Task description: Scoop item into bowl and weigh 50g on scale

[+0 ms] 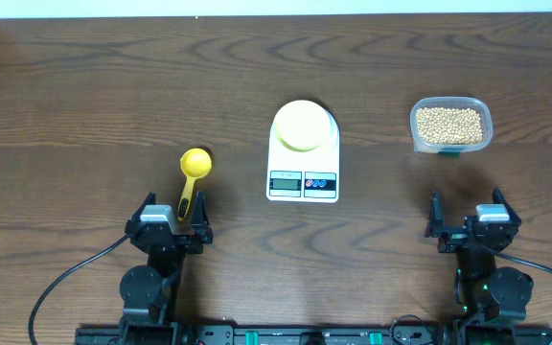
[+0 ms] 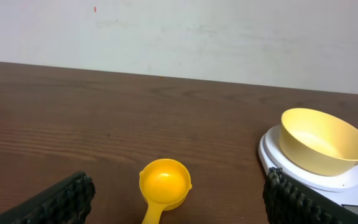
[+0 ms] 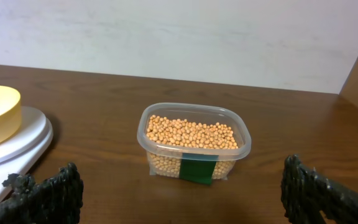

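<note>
Overhead layout: the scoop (image 1: 195, 168) lies on the counter (image 1: 84, 115) just ahead of the left gripper (image 1: 173, 218). The scale (image 1: 303, 165) sits mid-counter with the bowl (image 1: 303, 125) on its platform. The tub (image 1: 488, 123) of beans (image 1: 448, 122) stands ahead of the right gripper (image 1: 469, 225), well apart from it.
Key relation: the scoop's long axis runs nearly straight away from the left gripper, with the cup at the far end and the handle end pointing back into the gap between the fingers.
Nearer arm: left for the scoop, right for the tub; the scale is between them.
Left gripper: spread wide, holding nothing. The handle end seems nearer the finger on the scale side, though contact cannot be told from above.
Right gripper: spread wide, holding nothing.
Beans: all in the tub, filling it close to the rim; none in the bowl or scoop.
Bowl: upright and empty, on the far part of the scale, away from the screen and buttons.
Count: one scoop, one bowl, one scale, one tub, two grippers; beans too many to count.
Next move, as I judge it: the left gripper goes forward and closes across the handle, since that axis lines up with the gap.
</note>
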Controlling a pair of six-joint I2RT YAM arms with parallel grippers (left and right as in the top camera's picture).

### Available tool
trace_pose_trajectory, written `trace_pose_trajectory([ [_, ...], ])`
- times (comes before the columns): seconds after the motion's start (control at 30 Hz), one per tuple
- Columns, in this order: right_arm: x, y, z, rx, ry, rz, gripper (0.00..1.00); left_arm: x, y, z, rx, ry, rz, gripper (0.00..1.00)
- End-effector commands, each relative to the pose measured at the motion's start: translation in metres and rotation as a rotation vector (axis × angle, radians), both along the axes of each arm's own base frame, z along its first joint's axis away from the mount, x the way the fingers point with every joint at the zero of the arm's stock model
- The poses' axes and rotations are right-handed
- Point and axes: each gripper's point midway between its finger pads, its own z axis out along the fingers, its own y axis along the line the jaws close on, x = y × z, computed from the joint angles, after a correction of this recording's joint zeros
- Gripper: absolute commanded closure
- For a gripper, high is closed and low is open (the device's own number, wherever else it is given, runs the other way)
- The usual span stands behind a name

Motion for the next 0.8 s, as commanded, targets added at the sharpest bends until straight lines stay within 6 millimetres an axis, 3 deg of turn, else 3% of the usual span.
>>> trace_pose_trajectory([
  [0.0,0.0,-0.001,0.0,0.01,-0.002,-0.008,0.01,-0.001,0.004,-0.016,0.001,0.05,0.021,0.11],
  [0.27,0.0,-0.001,0.0,0.01,-0.002,-0.008,0.01,-0.001,0.004,-0.014,0.001,0.047,0.021,0.11],
  [0.5,0.0,-0.001,0.0,0.01,-0.002,-0.008,0.01,-0.002,0.004,0.009,-0.003,0.005,0.023,0.11],
  [0.77,0.0,-0.001,0.0,0.01,-0.002,-0.008,0.01,0.0,0.004,0.01,0.005,0.103,0.023,0.11],
])
